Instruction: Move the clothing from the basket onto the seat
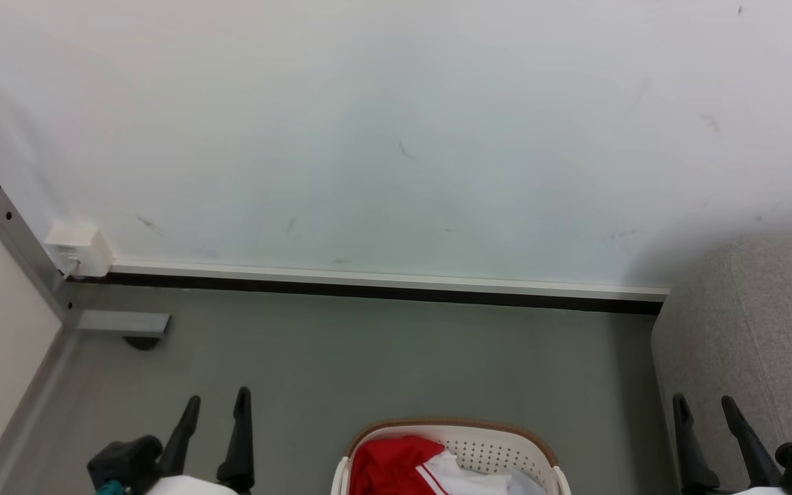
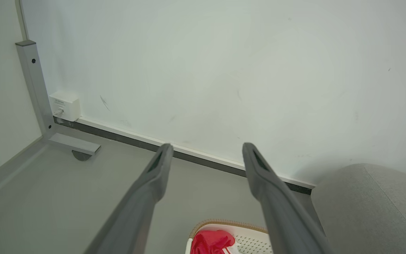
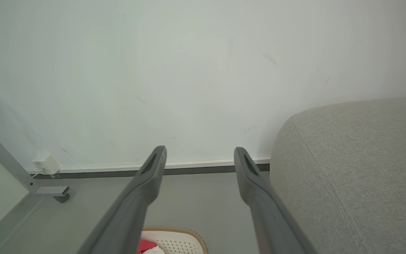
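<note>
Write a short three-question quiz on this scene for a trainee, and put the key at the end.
1. True or false: the red clothing lies inside the basket.
2. Multiple choice: by the robot's own sides, the seat stands to the basket's: A) left; B) right; C) neither, because the basket sits on top of it.
3. Fill in: the left gripper and the right gripper both have their jaws ____, with nothing between them.

Key: 1 true; 2 B; 3 open.
</note>
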